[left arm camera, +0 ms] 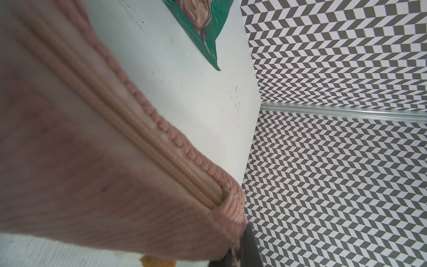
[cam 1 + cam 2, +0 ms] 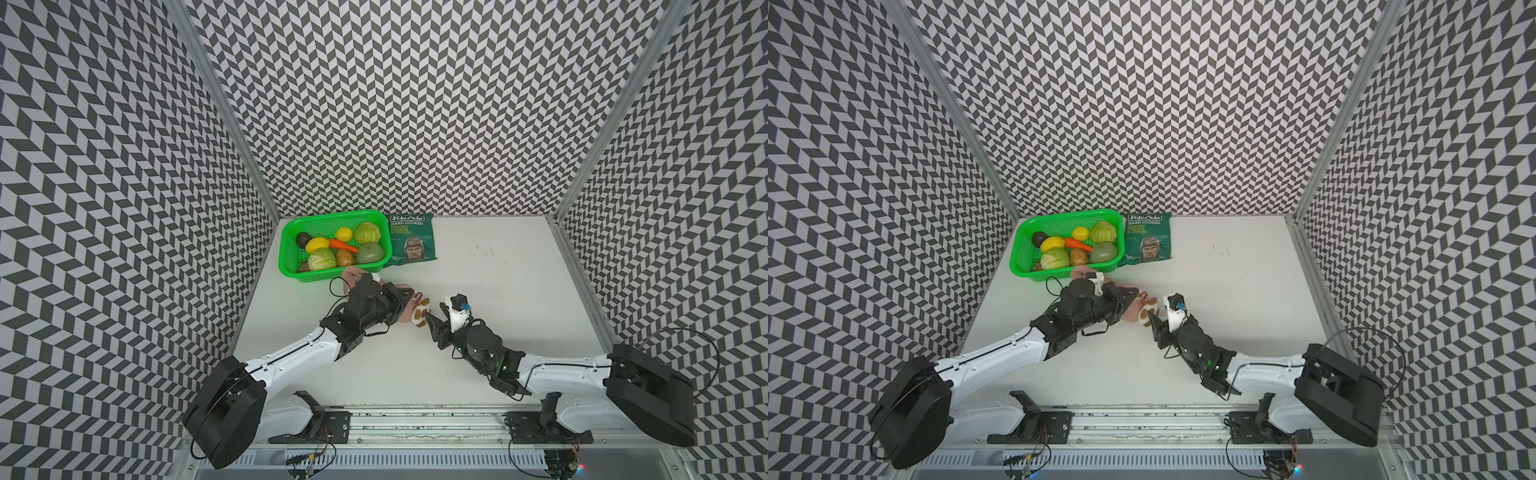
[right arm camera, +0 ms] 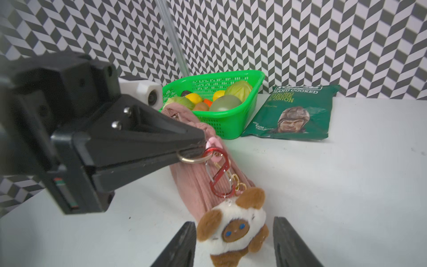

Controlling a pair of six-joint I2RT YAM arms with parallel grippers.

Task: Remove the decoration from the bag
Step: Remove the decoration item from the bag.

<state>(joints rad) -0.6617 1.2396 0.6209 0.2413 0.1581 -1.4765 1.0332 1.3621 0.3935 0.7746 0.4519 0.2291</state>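
Half-spread right gripper (image 3: 234,221) straddles decoration (image 3: 233,231); left gripper (image 3: 200,148) pinches bag (image 3: 191,185) ring (image 3: 196,160) near basket (image 3: 223,126).

Bright, even, diffuse light; shadows on the white table (image 2: 498,299) are faint. Both top views stretch the chevron wall (image 2: 415,104) toward the edges. In the left wrist view the bag (image 1: 80,185) blurs up close; the decoration (image 3: 233,228) is sharp in the right wrist view.

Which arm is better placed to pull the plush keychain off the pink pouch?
Right. The right hand, open, straddles the plush keychain; the left hand is shut on the metal ring of the pink pouch, anchoring it.
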